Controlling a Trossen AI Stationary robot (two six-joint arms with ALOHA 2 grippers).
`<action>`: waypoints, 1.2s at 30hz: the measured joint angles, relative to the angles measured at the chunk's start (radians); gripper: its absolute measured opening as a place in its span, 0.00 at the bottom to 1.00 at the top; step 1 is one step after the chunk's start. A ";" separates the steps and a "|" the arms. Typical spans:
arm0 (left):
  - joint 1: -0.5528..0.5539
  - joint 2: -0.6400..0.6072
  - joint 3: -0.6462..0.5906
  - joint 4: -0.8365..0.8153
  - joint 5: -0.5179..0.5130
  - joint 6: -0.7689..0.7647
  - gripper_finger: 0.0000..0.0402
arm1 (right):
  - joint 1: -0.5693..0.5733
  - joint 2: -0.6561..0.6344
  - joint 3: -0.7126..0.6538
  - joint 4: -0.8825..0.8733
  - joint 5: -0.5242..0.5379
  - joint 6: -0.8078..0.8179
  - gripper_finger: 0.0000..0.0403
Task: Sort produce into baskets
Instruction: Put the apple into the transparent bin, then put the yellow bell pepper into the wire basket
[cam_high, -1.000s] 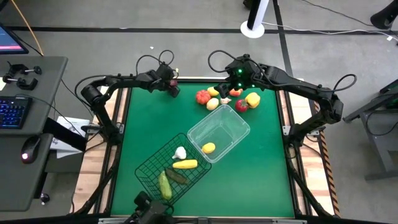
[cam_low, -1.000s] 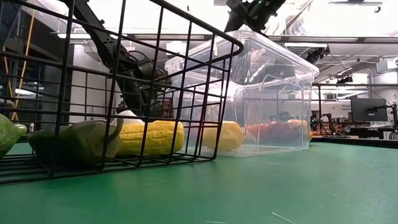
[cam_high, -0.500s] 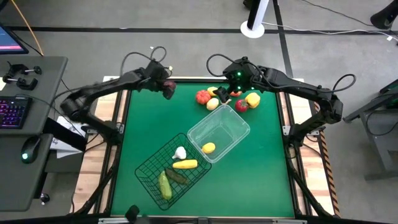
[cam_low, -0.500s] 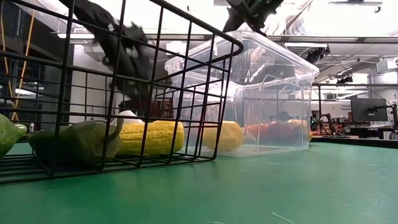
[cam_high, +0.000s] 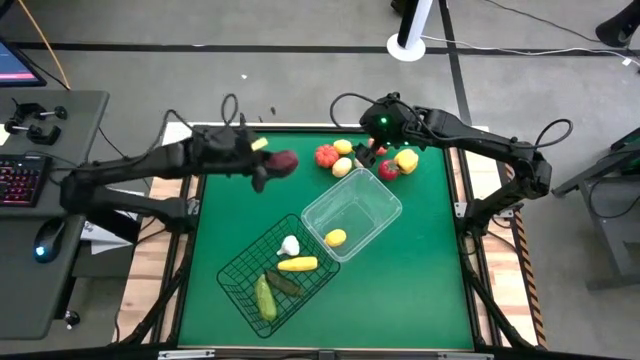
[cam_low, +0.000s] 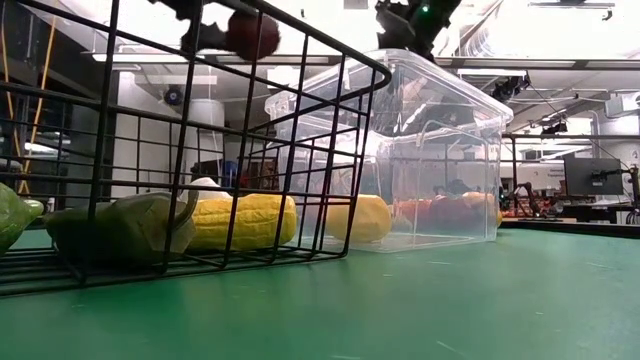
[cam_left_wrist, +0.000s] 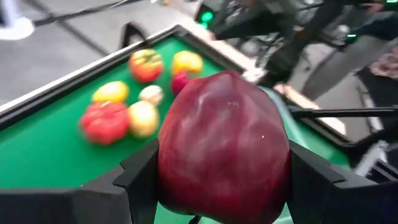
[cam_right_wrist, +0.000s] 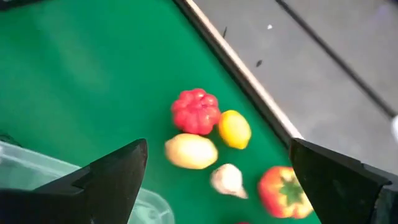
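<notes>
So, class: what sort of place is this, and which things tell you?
Most likely a robotics lab or workshop. Two robot arms are mounted at a green-topped table, a desk with a keyboard and mouse stands beside it, and cables trail over the bare floor.

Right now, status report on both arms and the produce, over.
Left tool shut on dark red fruit, carried above the table. Right tool open over the produce pile. Nothing blocking the baskets.

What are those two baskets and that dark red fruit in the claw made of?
The black basket looks like thin metal wire, dark-coated: an open grid you can see through. The clear basket seems glossy moulded plastic, see-through with rounded corners. The dark red fruit in the left claw looks like smooth, slightly shiny plastic, probably a toy.
</notes>
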 joint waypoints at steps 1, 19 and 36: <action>-0.024 0.025 0.001 0.035 -0.005 0.010 0.59 | -0.003 -0.003 0.000 0.002 0.023 -0.011 0.95; -0.084 0.609 0.371 0.061 0.258 0.242 0.95 | -0.047 -0.178 0.000 -0.003 0.019 -0.055 0.95; 0.242 0.395 0.494 -0.094 0.250 0.183 0.98 | -0.186 -0.191 -0.439 -0.082 0.021 0.330 0.95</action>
